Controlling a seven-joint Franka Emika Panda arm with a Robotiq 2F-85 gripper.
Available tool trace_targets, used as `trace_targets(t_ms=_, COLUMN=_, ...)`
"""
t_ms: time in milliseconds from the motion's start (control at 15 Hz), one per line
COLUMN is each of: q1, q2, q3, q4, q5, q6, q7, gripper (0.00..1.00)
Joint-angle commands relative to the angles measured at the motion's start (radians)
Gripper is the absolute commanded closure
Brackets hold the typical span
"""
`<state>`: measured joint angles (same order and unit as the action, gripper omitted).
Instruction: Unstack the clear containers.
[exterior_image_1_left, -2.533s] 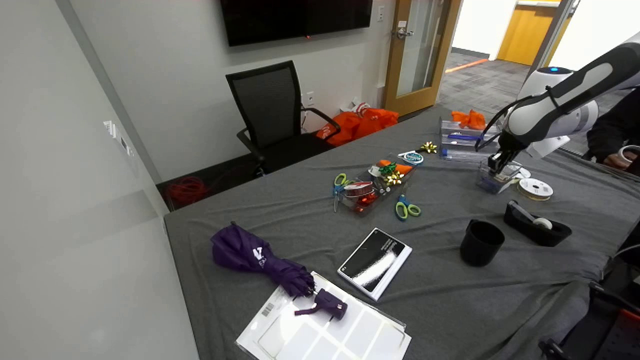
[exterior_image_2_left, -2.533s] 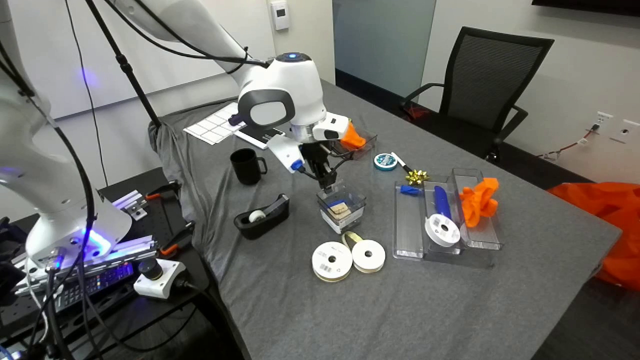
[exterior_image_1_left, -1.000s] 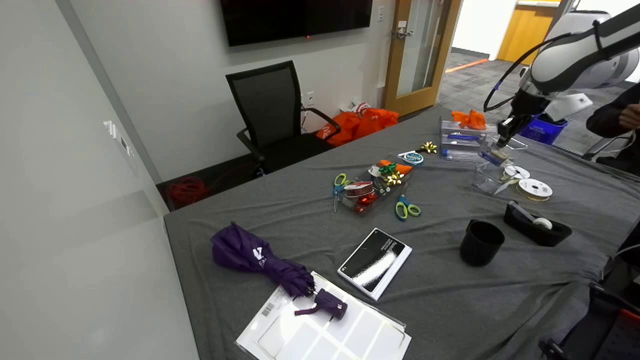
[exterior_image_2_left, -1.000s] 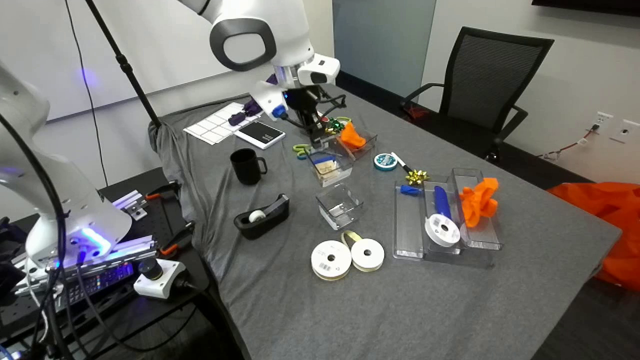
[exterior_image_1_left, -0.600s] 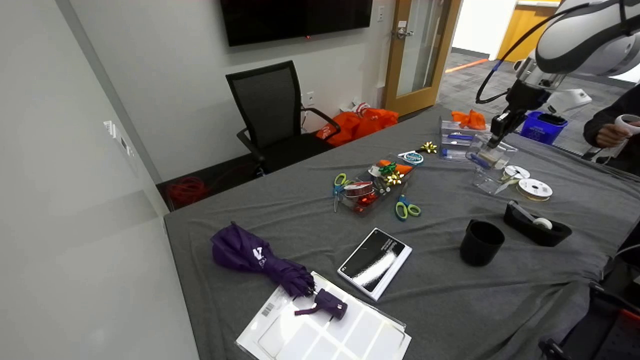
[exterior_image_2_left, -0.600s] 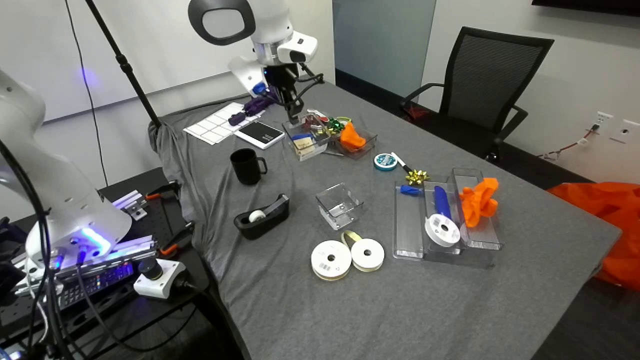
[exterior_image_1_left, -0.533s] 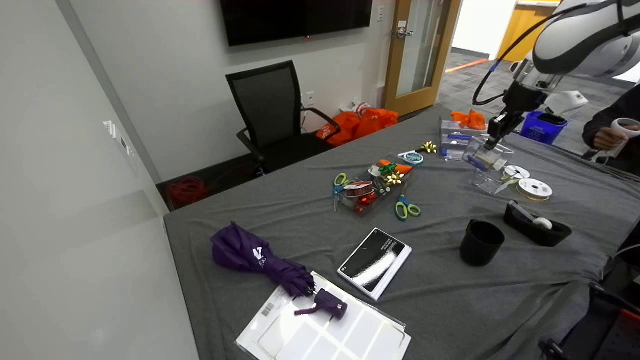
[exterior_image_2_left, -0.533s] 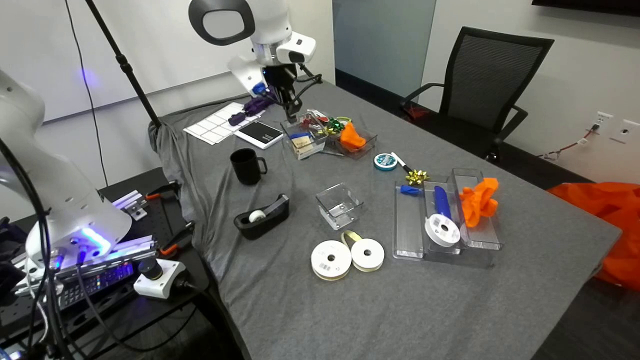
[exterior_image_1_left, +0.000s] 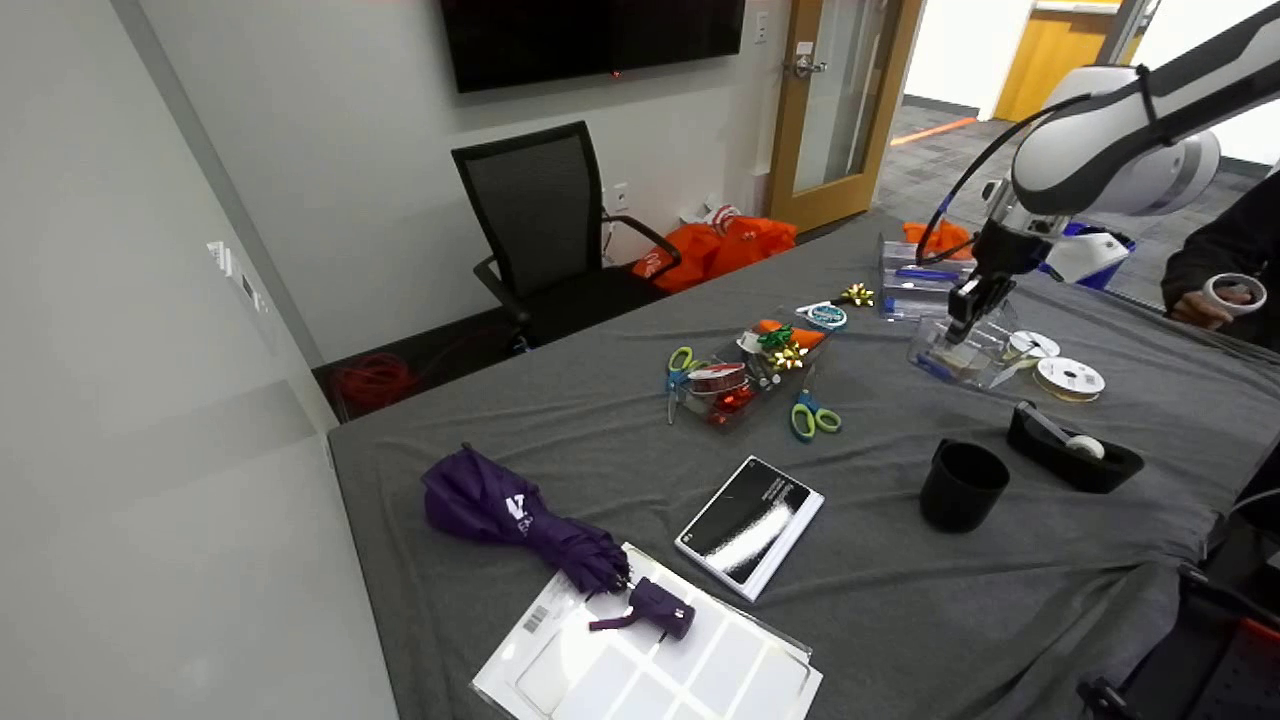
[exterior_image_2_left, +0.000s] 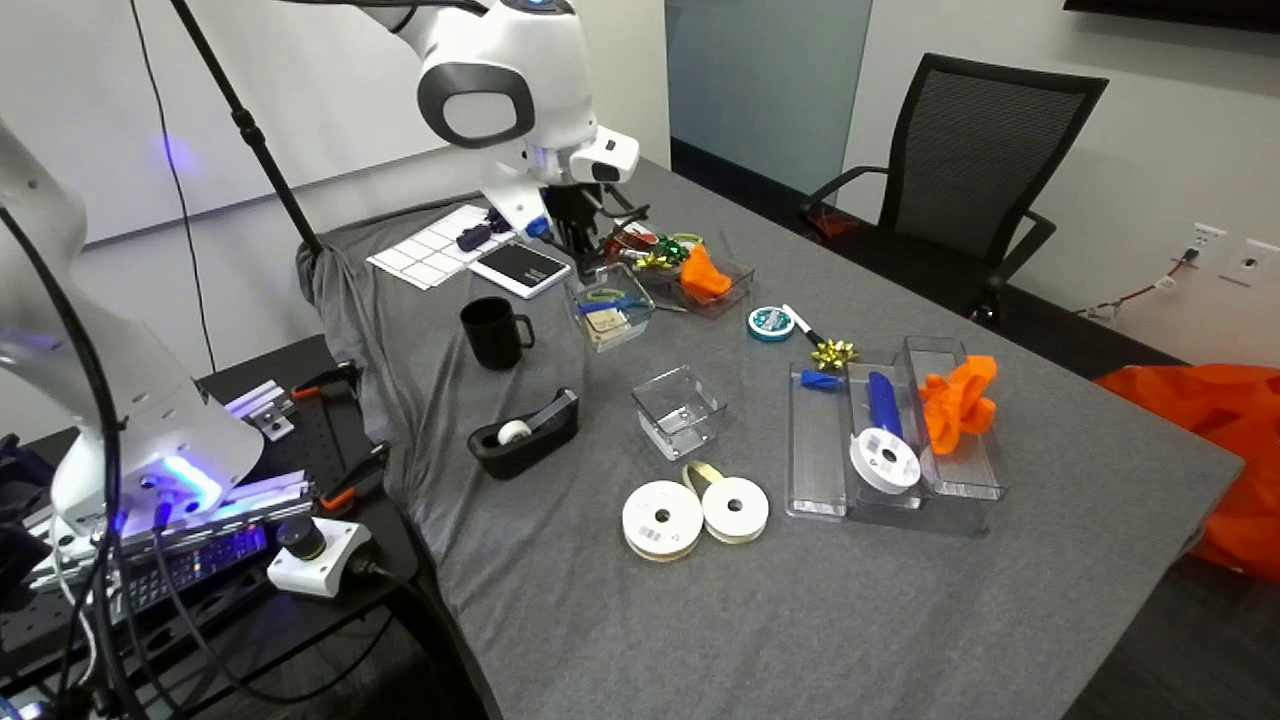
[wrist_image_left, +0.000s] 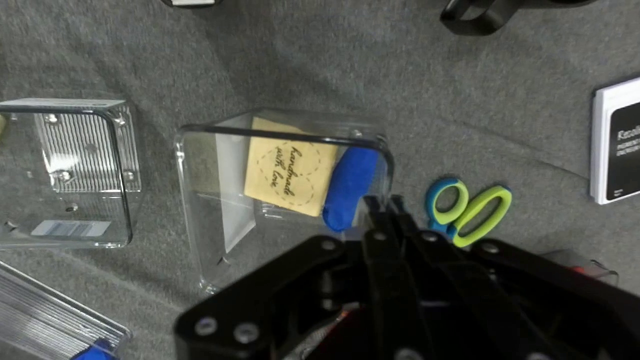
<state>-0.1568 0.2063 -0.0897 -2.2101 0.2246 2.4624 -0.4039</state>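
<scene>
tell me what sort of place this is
Most likely a meeting room in an office, though I can't be certain. What suggests it: a big wall-mounted screen, a mesh-backed office chair and a wood-framed glass door.

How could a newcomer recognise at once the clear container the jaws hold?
On the grey tablecloth, find the black mug. Right of it, in an exterior view, is the clear container, its wall pinched in the jaws. Unlike the neighbouring tub, it holds a tan "handmade with love" card.
</scene>
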Motion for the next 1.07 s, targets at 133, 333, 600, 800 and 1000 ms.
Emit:
trace_targets(t_ms=133, q1=-0.011, q2=0.111, q3=-0.004, q4=0.025, q5=-0.096, q6=0.135, q7=0.04, gripper=0.99)
trace_targets(t_ms=333, q1=0.005, q2=0.155, q3=-0.038, q4=0.03, q5=-0.236, q6=0.191, q7=0.104, gripper=0.99)
trace_targets(t_ms=600, q1=0.002, q2=0.175, q3=-0.056, q4=0.031, q5=-0.34, q6=0.206, q7=0.164, gripper=0.7)
trace_targets(t_ms=800, q1=-0.018, q2=0.153, q3=-0.039, q4=0.022, q5=-0.331, q6=0.191, q7=0.141, gripper=0.49)
trace_targets(t_ms=1000, q1=-0.035, q2=0.125, q3=-0.028, q4=0.012, q5=-0.313, q6=0.17, q7=0.11, gripper=0.29)
